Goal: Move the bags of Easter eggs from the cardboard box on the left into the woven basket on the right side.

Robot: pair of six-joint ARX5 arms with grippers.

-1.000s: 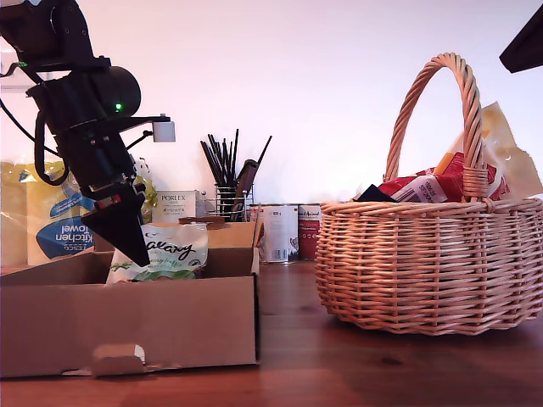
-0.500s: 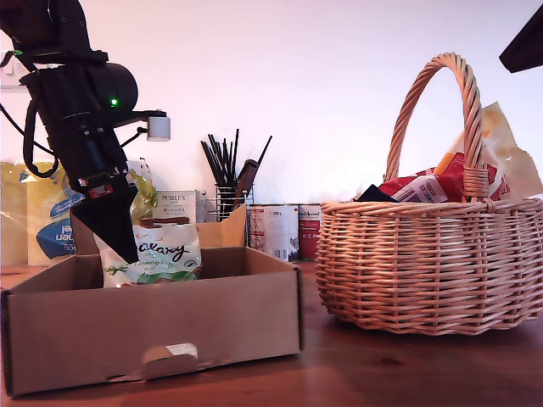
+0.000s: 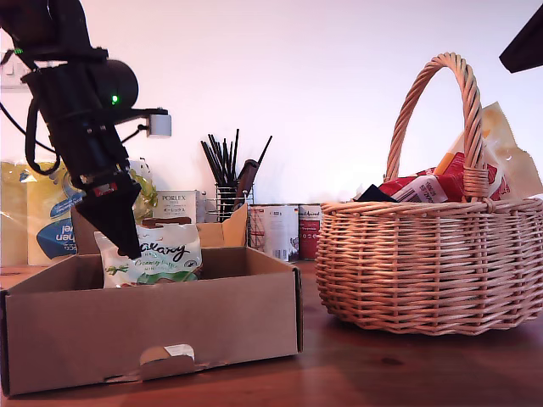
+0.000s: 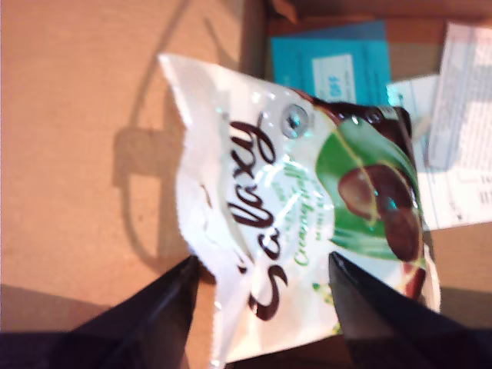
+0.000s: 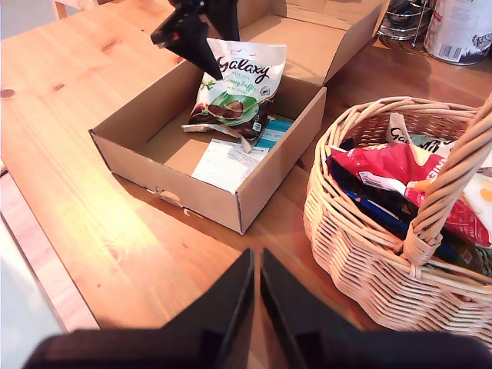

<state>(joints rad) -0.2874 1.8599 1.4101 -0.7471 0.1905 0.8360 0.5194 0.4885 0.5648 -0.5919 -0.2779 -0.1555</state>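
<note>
A: Surface and room?
B: Wooden bench (image 5: 92, 192) against a plain white wall (image 3: 322, 76). At the back stand tins (image 3: 280, 231), a wire caddy of black sticks (image 3: 227, 182), a white carton (image 3: 174, 206) and a paper-towel pack (image 3: 47, 220).

A: Task items?
B: Box (image 3: 153, 326) on the exterior view's left, open, low walls. Basket (image 3: 433, 263) on that view's right, just beside the box and not touching it, already holding several pouches (image 5: 384, 165). One white Galaxy bag (image 3: 153, 253) stands upright inside the box, its top above the wall; papers (image 5: 231, 157) lie on the box floor under it.

A: Bag against my first gripper (image 4: 261, 280)?
B: The bag's upper edge lies between the two fingers; in the exterior view the gripper (image 3: 127, 242) comes down on the bag's top corner.

A: Opening?
B: Moderately wide, fingers either side of the bag. Cannot tell whether the pads press it.

A: My second gripper (image 5: 255, 265)?
B: High up at the exterior view's right edge, jaws nearly together, nothing in them.
</note>
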